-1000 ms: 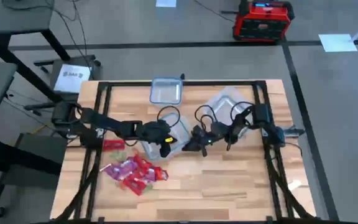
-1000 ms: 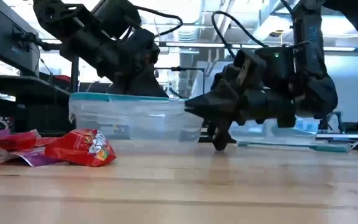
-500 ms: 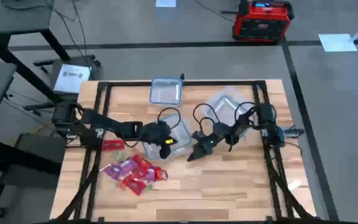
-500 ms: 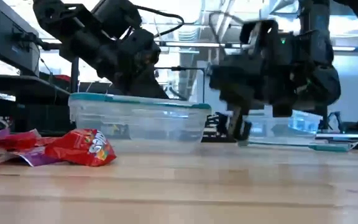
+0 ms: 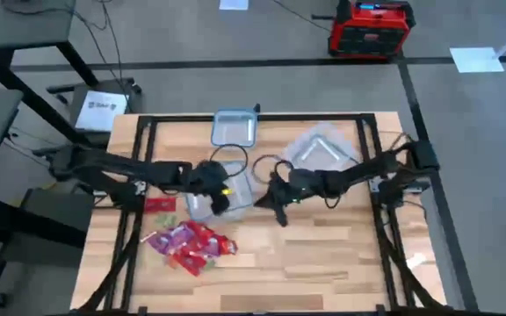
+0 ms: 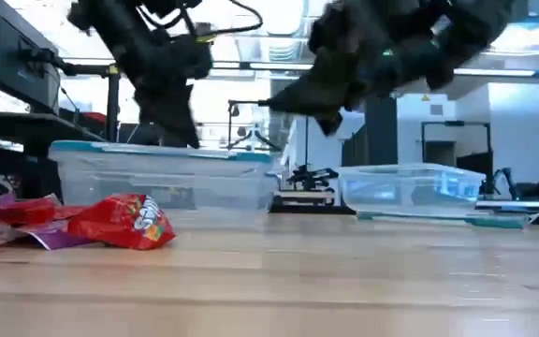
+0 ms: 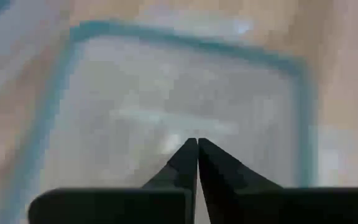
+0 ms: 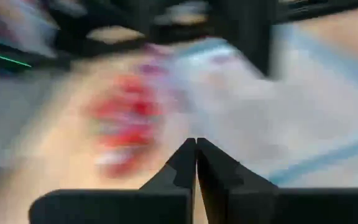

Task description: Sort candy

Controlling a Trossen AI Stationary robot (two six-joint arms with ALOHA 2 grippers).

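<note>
The candy [image 5: 188,245] lies in a heap of red, pink and purple wrappers near the table's left front, with one red piece [image 5: 159,204] apart; the low view shows it too [image 6: 124,221]. My left gripper [image 7: 197,140] is shut and empty over the opening of a clear tub [image 5: 247,189], its fingers slanting down [image 6: 171,131]. My right gripper [image 8: 196,140] is shut and empty, raised above the table just right of that tub [image 5: 279,213] and slanting toward the candy. The tub rests with its bottom on the table [image 6: 162,178].
A second clear tub [image 5: 234,128] stands at the far edge. A third tub with a loose lid [image 5: 323,149] is at the right rear, also seen in the low view [image 6: 410,192]. Black frame rails [image 5: 144,140] border the table. Bare wood lies at the front right.
Both grippers have risen off the table. My right gripper has turned to a new slant. The clear tub under my left gripper has slid toward the table's left edge.
</note>
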